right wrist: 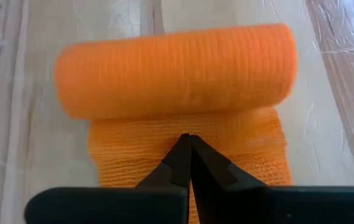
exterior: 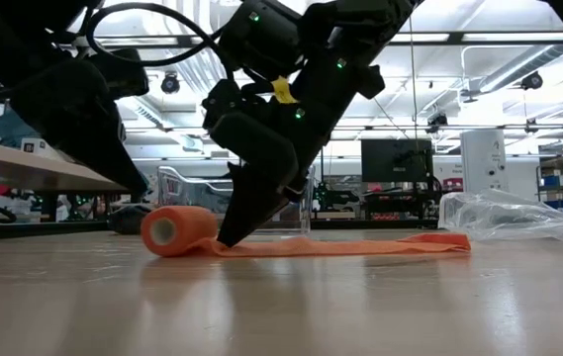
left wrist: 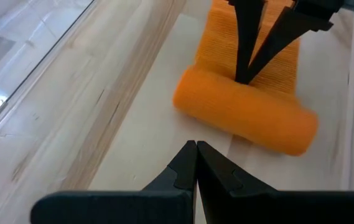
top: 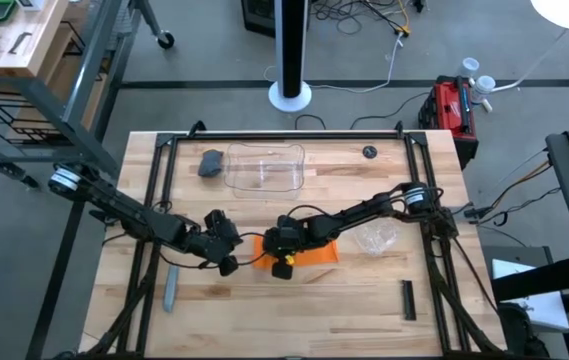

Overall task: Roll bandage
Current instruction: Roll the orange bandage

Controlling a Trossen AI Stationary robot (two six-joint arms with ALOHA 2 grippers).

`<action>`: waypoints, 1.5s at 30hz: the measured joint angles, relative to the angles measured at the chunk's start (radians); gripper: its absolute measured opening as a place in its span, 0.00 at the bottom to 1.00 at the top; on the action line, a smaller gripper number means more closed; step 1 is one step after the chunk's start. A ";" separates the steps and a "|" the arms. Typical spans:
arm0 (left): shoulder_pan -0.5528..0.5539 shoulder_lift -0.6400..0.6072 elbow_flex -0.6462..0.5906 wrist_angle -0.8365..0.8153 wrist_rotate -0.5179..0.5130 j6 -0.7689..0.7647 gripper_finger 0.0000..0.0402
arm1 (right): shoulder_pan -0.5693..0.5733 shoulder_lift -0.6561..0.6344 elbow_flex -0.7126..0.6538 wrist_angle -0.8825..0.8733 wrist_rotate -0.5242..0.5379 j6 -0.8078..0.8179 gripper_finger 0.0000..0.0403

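The orange bandage lies on the table, partly rolled. Its rolled end rests on the wood and its flat strip runs from the roll toward the table's right. My right gripper is shut, with its tips on the flat strip right at the foot of the roll. My left gripper is shut and stands just left of the roll, a small gap of bare wood between them. My right gripper presses its shut fingertips down on the flat strip just beside the roll, near the middle of the strip's width. The fingers slant down from the right. The strip lies flat on the table under them. Whether they also touch the roll, I cannot tell.
A clear plastic bin and a grey lump stand at the back. A clear plastic wrapper lies right of the strip. A grey stick lies at the front left and a black bar at the front right.
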 joint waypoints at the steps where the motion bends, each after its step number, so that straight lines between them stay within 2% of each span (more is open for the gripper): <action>1: 0.000 0.000 0.000 0.001 0.000 0.000 0.00 | 0.000 -0.001 0.000 -0.001 0.007 -0.003 0.00; 6: 0.000 0.000 0.000 -0.002 0.000 0.003 0.00 | -0.001 -0.031 0.000 -0.031 0.019 -0.005 0.00; 10: 0.000 0.000 0.000 0.000 0.000 -0.007 0.00 | -0.001 -0.059 0.001 -0.100 0.068 -0.005 0.00; 32: 0.000 0.000 0.000 -0.001 0.000 -0.022 0.00 | 0.002 -0.074 -0.003 -0.381 0.058 0.072 0.00; 41: 0.000 0.000 0.000 -0.001 -0.001 -0.035 0.00 | 0.021 -0.090 -0.005 -0.405 0.068 0.076 0.00; 45: 0.000 0.000 0.000 -0.001 -0.001 -0.033 0.00 | 0.027 -0.125 -0.005 -0.402 0.121 0.074 0.00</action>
